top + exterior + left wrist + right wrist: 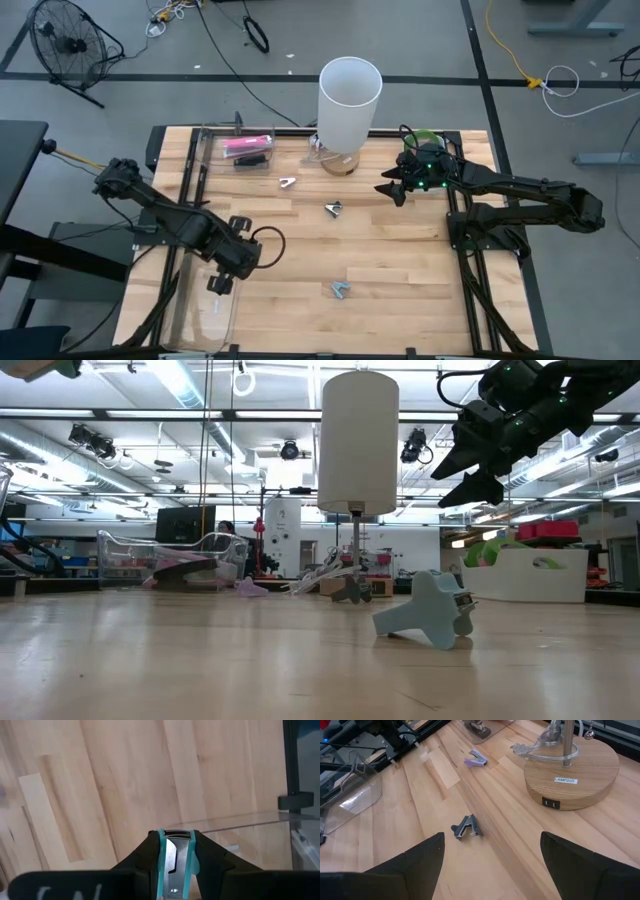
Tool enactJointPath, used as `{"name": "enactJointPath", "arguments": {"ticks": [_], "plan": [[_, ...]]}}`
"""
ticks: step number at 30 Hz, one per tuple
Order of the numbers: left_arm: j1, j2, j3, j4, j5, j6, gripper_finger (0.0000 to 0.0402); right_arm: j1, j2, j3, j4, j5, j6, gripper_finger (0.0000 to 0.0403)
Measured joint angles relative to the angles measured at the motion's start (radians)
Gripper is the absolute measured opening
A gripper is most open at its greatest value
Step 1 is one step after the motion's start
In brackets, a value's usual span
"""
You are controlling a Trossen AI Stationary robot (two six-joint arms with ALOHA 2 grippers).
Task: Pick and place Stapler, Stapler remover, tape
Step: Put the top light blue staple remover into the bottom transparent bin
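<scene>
Currently, a teal staple remover (pixel 175 865) is clamped between the narrow-set fingers of the left gripper (pixel 232 262), which is positioned over the table's (pixel 400 260) left side, just beside the inner wall of a clear plastic bin (pixel 200 310) at the near-left corner. Three further staple removers lie loose on the table: a purple one (pixel 287 183) near the lamp base (pixel 572 770), a dark grey one (pixel 333 208) at mid-table, and a light blue one (pixel 340 290) toward the near edge. A second clear bin (pixel 225 150) at the far-left corner contains a pink stapler (pixel 246 146) and a dark object. A white lamp shade (pixel 350 100) stands at the far centre. The right gripper (pixel 392 188) is raised above the table just right of the lamp, fingers spread wide and holding nothing. No tape ring can be identified with certainty.
</scene>
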Motion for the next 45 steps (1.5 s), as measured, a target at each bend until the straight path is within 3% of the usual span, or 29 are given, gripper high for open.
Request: {"name": "enactJointPath", "arguments": {"ticks": [19,27,34,45], "plan": [[-0.162,0.001,0.000,-0.075,0.038,-0.065,0.0092,0.000,0.000,0.000,0.000,0.000,0.025,0.0327],[-0.198,0.001,-0.001,-0.093,-0.012,-0.098,0.0092,0.000,0.000,0.000,0.000,0.008,0.027,0.0327],[-0.216,0.001,-0.150,0.015,0.098,-0.105,0.0092,0.000,0.000,0.000,0.000,0.008,0.036,0.0327],[-0.290,0.001,-0.381,0.232,0.163,-0.111,0.0092,0.000,0.000,0.000,0.000,0.022,0.036,0.0327]]}}
